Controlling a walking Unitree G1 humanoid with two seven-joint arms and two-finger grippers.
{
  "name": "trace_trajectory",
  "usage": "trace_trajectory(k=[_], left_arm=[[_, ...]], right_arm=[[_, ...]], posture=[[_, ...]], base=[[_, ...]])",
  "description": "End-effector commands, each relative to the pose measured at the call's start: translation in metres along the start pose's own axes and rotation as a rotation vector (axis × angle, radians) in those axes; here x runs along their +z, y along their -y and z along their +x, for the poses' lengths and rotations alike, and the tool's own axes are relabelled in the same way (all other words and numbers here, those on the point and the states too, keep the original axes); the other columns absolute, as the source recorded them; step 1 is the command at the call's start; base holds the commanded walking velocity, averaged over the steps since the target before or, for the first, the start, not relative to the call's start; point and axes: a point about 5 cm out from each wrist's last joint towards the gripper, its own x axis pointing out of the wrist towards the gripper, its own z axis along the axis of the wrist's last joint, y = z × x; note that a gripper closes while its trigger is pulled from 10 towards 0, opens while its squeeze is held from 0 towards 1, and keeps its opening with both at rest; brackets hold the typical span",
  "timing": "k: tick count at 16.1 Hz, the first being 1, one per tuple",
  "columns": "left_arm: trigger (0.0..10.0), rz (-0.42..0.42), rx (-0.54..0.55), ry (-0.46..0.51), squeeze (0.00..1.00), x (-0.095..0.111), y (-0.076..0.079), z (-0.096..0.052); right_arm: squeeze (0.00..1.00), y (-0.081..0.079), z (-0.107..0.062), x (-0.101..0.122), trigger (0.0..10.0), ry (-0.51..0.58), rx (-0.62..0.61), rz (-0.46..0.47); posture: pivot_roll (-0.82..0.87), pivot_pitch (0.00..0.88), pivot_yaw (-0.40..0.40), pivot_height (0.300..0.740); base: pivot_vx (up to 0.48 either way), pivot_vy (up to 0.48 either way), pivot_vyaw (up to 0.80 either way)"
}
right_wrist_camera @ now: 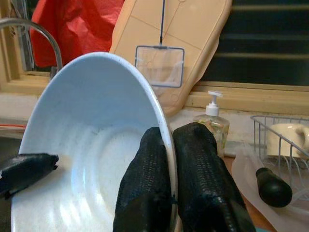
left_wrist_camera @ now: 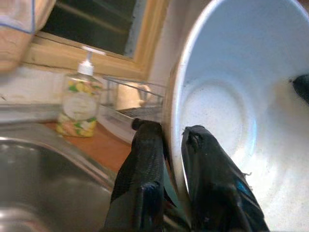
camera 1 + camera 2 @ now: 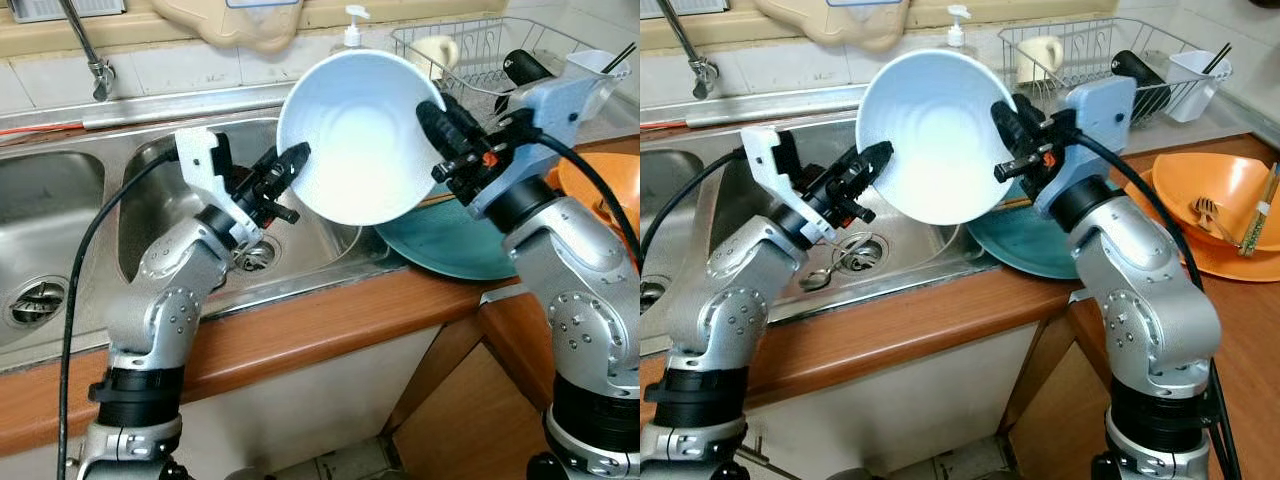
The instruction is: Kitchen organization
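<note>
Both grippers, left (image 3: 288, 172) and right (image 3: 440, 125), pinch opposite rims of the pale blue bowl (image 3: 355, 140), lifted above the sink (image 3: 170, 215). Racking in the dish rack (image 3: 1090, 45) seems left; orange bowls (image 3: 1220, 205) wait.

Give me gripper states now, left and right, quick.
Left gripper: shut on the white bowl's rim, over the sink.
Right gripper: shut on the opposite rim of the white bowl.
</note>
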Motion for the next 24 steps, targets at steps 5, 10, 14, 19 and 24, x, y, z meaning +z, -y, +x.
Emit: trace_trajectory(k=[5, 10, 14, 19, 24], left_arm=[[0.0, 0.102, 0.058, -0.041, 0.00, -0.003, -0.010, 0.000], [0.0, 0.064, 0.167, 0.057, 0.00, 0.008, -0.020, -0.001], [0.0, 0.064, 0.339, 0.140, 0.00, 0.021, -0.043, -0.008], [0.0, 0.354, 0.568, -0.103, 0.00, -0.002, -0.079, -0.013], [0.0, 0.482, 0.499, -0.334, 0.00, -0.038, -0.088, -0.001]], right_arm=[[0.00, -0.004, 0.000, 0.011, 10.0, 0.044, 0.027, -0.036], [0.97, -0.002, -0.001, 0.007, 10.0, 0.027, -0.002, -0.041], [0.00, -0.010, -0.001, 0.003, 10.0, 0.006, 0.059, -0.048], [0.00, -0.015, -0.012, -0.025, 10.0, -0.206, 0.156, -0.183], [0.00, -0.020, -0.026, -0.039, 10.0, -0.345, 0.302, -0.230]], posture=[[-0.12, 0.000, 0.032, 0.740], [-0.11, 0.000, 0.038, 0.740], [-0.10, 0.000, 0.034, 0.740], [-0.11, 0.000, 0.039, 0.740], [-0.12, 0.000, 0.046, 0.740]], base=[[0.000, 0.000, 0.00], [0.000, 0.000, 0.00], [0.000, 0.000, 0.00], [0.000, 0.000, 0.00], [0.000, 0.000, 0.00]])
